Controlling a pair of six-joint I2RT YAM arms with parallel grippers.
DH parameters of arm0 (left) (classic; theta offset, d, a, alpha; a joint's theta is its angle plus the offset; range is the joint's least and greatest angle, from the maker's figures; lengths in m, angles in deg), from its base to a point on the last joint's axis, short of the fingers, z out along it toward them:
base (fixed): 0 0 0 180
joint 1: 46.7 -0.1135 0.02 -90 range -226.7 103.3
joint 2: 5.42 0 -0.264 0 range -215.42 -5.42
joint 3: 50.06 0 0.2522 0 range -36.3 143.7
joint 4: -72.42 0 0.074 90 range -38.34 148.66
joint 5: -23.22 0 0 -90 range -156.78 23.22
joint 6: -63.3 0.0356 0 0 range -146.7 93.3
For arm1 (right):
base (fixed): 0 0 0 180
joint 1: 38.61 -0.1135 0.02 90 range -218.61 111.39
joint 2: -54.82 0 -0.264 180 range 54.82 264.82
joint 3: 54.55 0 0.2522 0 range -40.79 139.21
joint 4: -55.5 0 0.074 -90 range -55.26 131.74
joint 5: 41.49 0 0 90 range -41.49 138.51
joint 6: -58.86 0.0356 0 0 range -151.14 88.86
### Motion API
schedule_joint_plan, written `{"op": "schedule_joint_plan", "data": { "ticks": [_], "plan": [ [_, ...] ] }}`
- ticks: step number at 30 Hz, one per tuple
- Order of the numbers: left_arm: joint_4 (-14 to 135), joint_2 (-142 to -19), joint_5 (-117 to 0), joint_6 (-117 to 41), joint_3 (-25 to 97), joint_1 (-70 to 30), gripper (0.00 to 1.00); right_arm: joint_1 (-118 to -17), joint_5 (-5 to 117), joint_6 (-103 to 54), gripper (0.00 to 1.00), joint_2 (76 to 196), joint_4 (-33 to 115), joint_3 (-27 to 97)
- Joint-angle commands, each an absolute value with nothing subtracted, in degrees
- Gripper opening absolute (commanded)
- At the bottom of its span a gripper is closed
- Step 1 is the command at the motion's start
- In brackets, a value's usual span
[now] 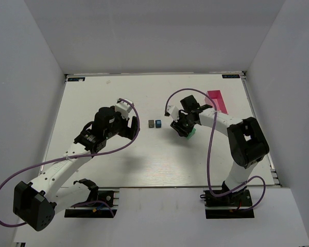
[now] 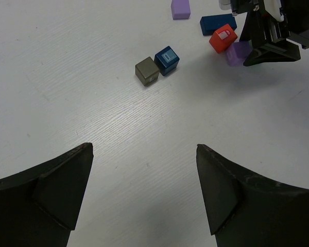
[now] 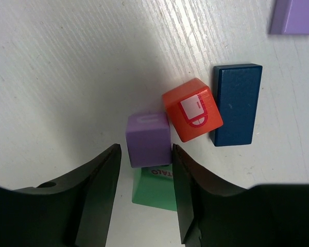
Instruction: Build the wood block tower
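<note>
since r gripper (image 3: 146,198) straddles green block (image 3: 154,191) w/ purple cube (image 3: 148,140) at its tips (clamped or not: can't tell), right of table (image 1: 144,164) centre, while l gripper (image 2: 144,190) hangs agape, empty, any lift could clip the tilted red cube (image 3: 191,110) beside purple and topple it.

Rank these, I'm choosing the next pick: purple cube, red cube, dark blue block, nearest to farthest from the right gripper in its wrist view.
1. purple cube, at the fingertips of the right gripper.
2. red cube, just right of the purple one.
3. dark blue block, farthest right.
</note>
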State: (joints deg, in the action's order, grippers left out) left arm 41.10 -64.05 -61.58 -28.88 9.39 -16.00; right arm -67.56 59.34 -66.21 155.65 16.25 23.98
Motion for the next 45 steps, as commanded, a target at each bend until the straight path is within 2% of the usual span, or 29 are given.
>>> {"op": "schedule_joint_plan", "data": {
  "ticks": [1,10,18,22,25,31,45],
  "plan": [
    [41.4,-62.6,-60.7,-29.1,11.2,-16.3,0.91,-67.9,59.7,-66.7,0.50,156.6,16.2,24.8],
    [41.4,-62.1,-60.7,-29.1,11.2,-16.3,0.91,-68.2,59.3,-66.7,0.44,156.9,16.6,24.6],
    [41.4,-62.1,-60.7,-29.1,11.2,-16.3,0.91,-68.1,60.9,-67.4,0.28,154.3,15.8,23.8],
    [41.4,-62.1,-60.7,-29.1,11.2,-16.3,0.91,-68.1,66.4,-69.9,0.20,151.8,12.2,23.7],
    [41.4,-62.1,-60.7,-29.1,11.2,-16.3,0.91,-68.1,71.7,-72.4,0.19,149.5,9.7,23.8],
    [41.4,-61.6,-61.2,-29.1,11.2,-16.3,0.91,-68.4,74.2,-73.7,0.18,146.8,8.3,26.1],
    [41.4,-61.6,-62.3,-29.1,11.2,-16.3,0.92,-68.9,73.2,-80.9,0.18,158.3,2.3,43.4]
  ]
}}
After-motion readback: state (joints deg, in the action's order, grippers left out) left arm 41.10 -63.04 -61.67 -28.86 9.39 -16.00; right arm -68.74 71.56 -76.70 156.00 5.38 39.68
